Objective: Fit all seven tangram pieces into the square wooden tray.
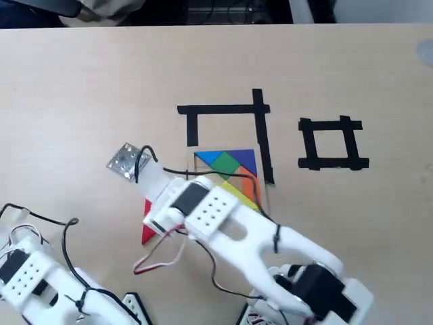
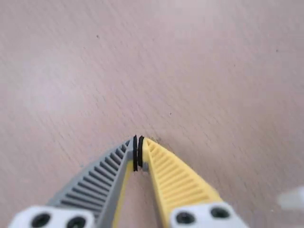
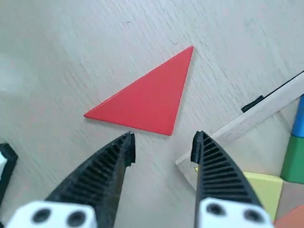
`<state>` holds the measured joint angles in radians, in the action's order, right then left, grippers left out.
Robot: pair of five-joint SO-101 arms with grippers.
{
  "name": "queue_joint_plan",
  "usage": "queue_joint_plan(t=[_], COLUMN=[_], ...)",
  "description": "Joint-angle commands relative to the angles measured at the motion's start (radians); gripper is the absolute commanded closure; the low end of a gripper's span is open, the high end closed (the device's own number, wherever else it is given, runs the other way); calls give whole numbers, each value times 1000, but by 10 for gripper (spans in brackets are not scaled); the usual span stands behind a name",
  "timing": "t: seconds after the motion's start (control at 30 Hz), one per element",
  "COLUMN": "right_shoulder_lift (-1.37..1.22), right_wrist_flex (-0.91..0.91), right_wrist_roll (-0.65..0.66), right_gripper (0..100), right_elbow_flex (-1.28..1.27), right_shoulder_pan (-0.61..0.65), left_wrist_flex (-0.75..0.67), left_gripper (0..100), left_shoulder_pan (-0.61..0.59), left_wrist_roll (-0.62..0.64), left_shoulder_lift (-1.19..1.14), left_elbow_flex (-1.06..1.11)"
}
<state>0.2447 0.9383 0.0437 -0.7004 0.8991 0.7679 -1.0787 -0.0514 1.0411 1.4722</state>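
Note:
A red triangle (image 3: 145, 97) lies flat on the table just outside the wooden tray's corner (image 3: 237, 127). My right gripper (image 3: 164, 142) hovers open over the triangle's near edge, its black fingers apart and holding nothing. In the tray sit blue (image 3: 298, 118), green (image 3: 292, 159) and yellow (image 3: 266, 187) pieces. From above, the right arm (image 1: 223, 217) crosses the tray (image 1: 264, 193) and hides part of the red triangle (image 1: 146, 229). My left gripper (image 2: 138, 153) is shut with nothing in it above bare table; its arm (image 1: 34, 274) is at the near left.
Black tape marks an open frame (image 1: 226, 110) behind the tray and a small square (image 1: 331, 143) to its right. Loose cables (image 1: 159, 261) trail near the right arm's base. The table's far half and left side are bare wood.

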Motion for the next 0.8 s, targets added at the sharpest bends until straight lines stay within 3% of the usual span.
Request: queue_joint_plan(t=[0.0,0.1,0.37,0.57,0.77], right_shoulder_lift=[-87,-177,-443,-579,-619], right_wrist_flex=[-15,-9,-5,190,216], right_wrist_roll=[-32,-35,-199,-377,-405], right_gripper=[789,789,789,789,791], right_elbow_flex=[114,197,392,588,654], right_shoulder_pan=[14,20,25,21,14], left_wrist_flex=[-25,-25,-23,-25,-25], left_gripper=[949,952,953,953,953], left_shoulder_pan=[-4,10,13,18,62], left_wrist_roll=[-6,-6,-6,-5,-5], left_shoulder_lift=[52,74,87,87,87], left_elbow_flex=[15,25,36,36,39])
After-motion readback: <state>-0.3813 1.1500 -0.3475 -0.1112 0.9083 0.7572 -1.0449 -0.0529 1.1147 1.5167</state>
